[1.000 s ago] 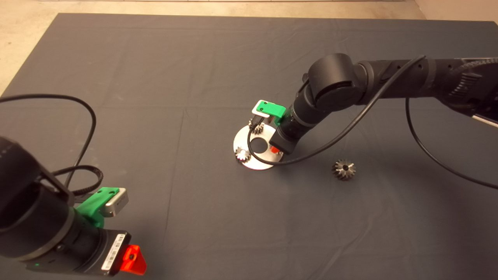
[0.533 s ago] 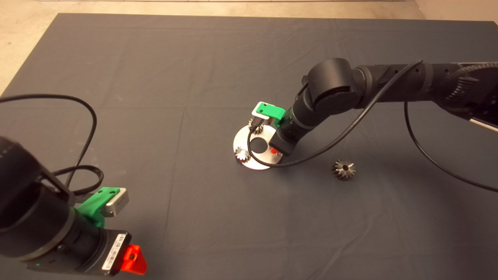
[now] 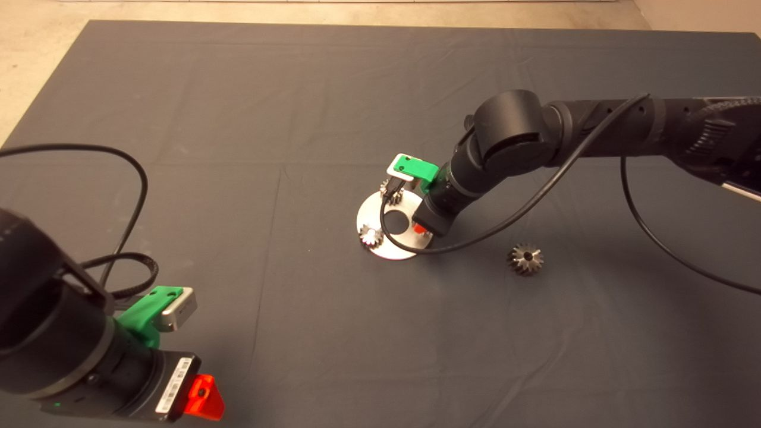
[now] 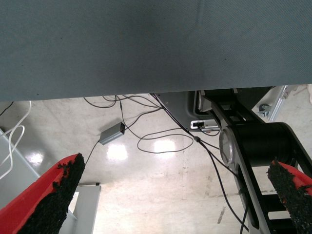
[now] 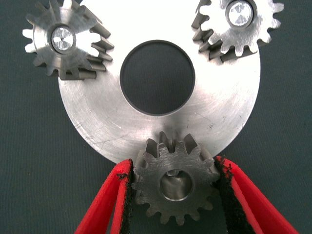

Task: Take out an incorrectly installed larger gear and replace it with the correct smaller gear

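Dark grey smaller gear (image 5: pixel 174 185), silvery disc (image 5: pixel 161 124), shiny grey larger gear (image 3: pixel 525 259), dark mat (image 3: pixel 238 119).

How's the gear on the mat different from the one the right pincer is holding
The larger gear lies loose on the mat, touched by nothing; the smaller gear sits at the round plate's rim, clamped by the right pincer. The larger gear's teeth flare; the smaller gear's run straight. Both are grey metal with centre holes.

No legible text; only an unreadable white label (image 3: pixel 173 387) on the left gripper (image 3: pixel 201 397).
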{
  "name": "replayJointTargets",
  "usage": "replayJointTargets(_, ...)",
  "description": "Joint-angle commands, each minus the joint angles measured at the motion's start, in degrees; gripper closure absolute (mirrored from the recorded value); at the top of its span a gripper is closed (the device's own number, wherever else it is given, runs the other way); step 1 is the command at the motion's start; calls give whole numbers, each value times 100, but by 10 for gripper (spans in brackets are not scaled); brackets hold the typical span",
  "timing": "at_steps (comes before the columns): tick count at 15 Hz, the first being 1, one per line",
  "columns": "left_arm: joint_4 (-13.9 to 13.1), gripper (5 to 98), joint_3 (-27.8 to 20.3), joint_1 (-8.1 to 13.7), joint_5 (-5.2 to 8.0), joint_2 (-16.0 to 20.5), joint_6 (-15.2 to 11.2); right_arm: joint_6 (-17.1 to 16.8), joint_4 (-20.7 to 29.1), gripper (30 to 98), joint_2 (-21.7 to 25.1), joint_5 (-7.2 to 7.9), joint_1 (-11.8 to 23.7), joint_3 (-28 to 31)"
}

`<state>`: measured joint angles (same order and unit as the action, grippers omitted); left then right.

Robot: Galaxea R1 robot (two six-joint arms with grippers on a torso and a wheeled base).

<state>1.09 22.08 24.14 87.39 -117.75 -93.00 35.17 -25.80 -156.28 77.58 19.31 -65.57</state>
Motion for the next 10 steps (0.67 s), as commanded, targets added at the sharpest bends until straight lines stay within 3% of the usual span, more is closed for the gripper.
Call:
replayJointTargets(1,-4,61,-82,30,761,19,-16,-1,-180,891,66,38,100,155)
replayJointTargets(8,-4,61,-91,30,761,19,-25,-10,-180,891,11,29,82,169)
replayJointTargets(10,-4,61,-91,30,761,19,-25,-10,-180,891,-13,-39,73,160)
